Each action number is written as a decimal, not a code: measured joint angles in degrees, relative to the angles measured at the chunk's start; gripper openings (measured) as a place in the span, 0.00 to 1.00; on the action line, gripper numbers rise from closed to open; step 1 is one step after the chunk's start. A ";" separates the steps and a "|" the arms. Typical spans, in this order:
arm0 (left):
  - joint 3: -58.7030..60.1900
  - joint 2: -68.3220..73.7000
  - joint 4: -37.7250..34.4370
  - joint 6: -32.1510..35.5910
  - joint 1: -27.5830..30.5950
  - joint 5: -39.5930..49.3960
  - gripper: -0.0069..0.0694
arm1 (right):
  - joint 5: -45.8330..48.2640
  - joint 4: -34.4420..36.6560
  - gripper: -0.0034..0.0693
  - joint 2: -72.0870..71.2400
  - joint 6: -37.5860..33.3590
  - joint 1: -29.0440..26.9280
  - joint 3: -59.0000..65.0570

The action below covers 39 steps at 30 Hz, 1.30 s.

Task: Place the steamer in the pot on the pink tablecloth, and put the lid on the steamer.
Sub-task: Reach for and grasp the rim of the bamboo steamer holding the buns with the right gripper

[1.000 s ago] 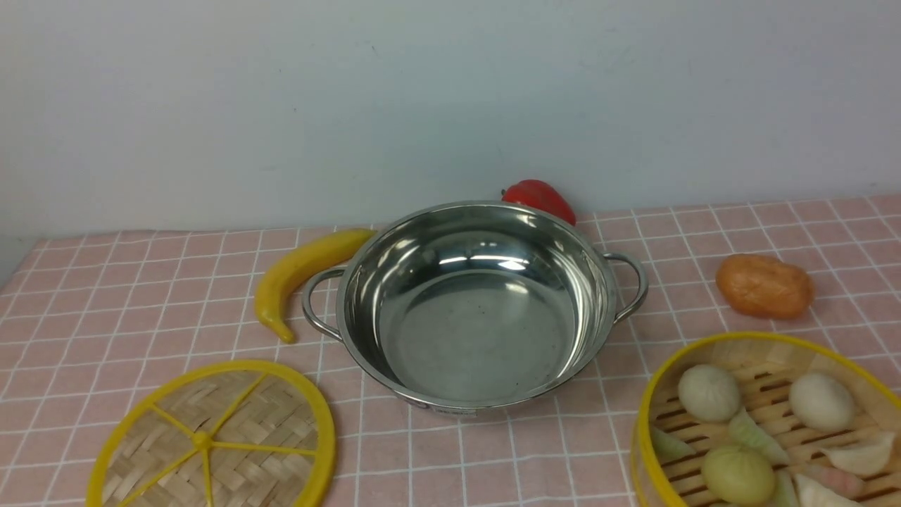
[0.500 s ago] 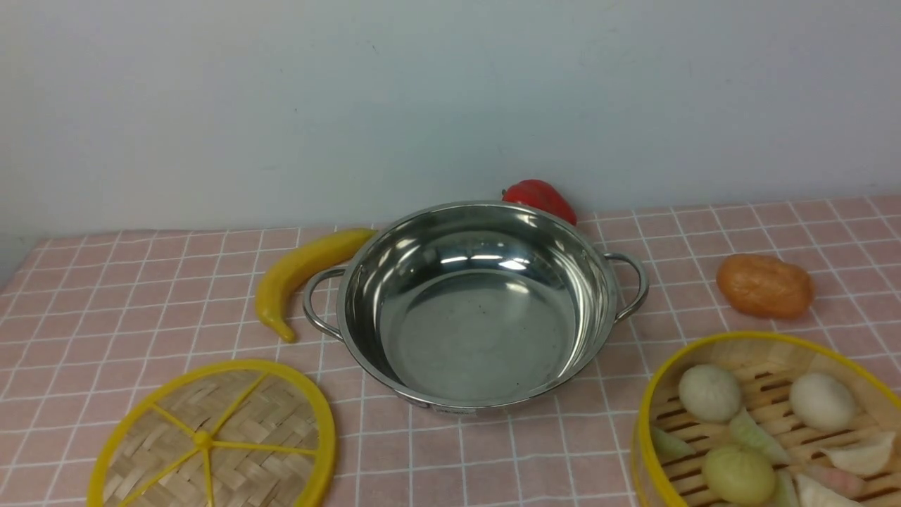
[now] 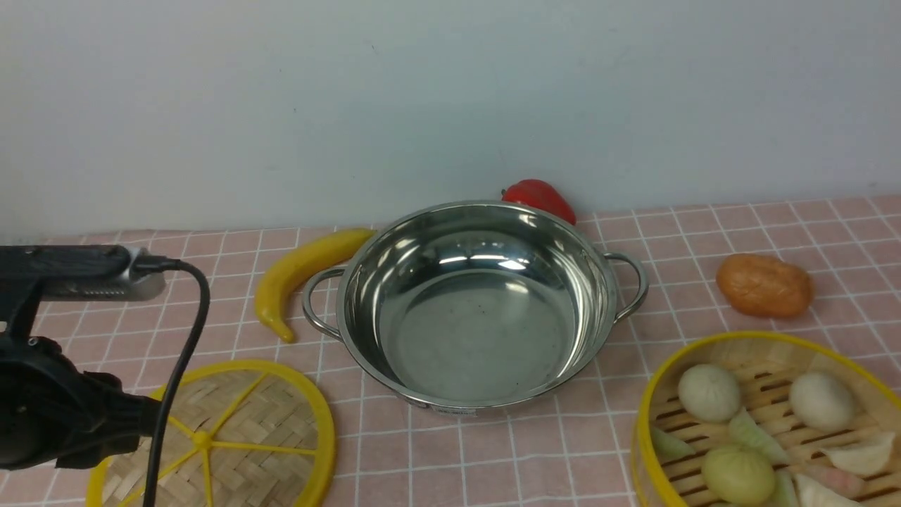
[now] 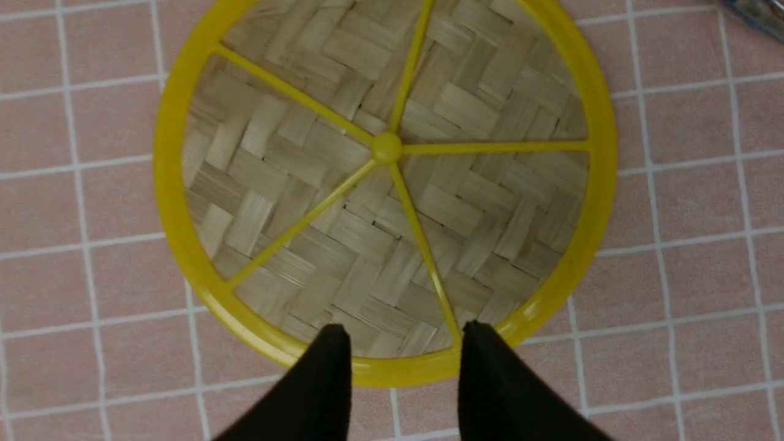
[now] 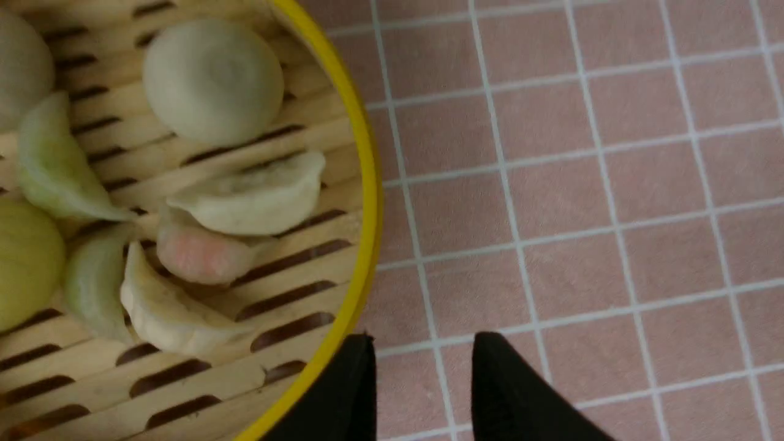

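Note:
The pot (image 3: 479, 317) stands empty in the middle of the pink tablecloth (image 3: 704, 232). The lid (image 3: 232, 429) lies flat at the front left and fills the left wrist view (image 4: 386, 184). My left arm (image 3: 63, 419) hovers over its left part. My left gripper (image 4: 404, 335) is open and empty, with its fingertips above the lid's yellow rim. The steamer (image 3: 764, 352) sits at the front right and holds buns and dumplings. In the right wrist view, my right gripper (image 5: 422, 342) is open and empty, just outside the steamer's rim (image 5: 367, 202). It is not in the front view.
A yellow banana (image 3: 303, 271) lies by the pot's left handle. A red pepper (image 3: 540, 197) sits behind the pot near the wall. An orange-brown potato-like piece (image 3: 764, 285) lies behind the steamer. A black cable (image 3: 179, 359) hangs from the left arm.
My left arm has come into the front view from the left and now hangs over the lid. The pot, lid, steamer and food have not moved.

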 joint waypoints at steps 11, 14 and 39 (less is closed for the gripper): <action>-0.18 0.09 -0.39 2.03 0.00 -1.51 0.41 | -11.38 3.48 0.38 7.53 0.69 -0.37 4.75; -0.18 0.09 -0.39 2.32 0.00 -1.51 0.41 | -14.78 3.68 0.38 12.21 0.83 -0.43 4.75; -0.18 0.09 -0.48 2.86 0.00 -1.01 0.41 | 5.83 -4.87 0.13 20.22 1.77 -0.48 -10.45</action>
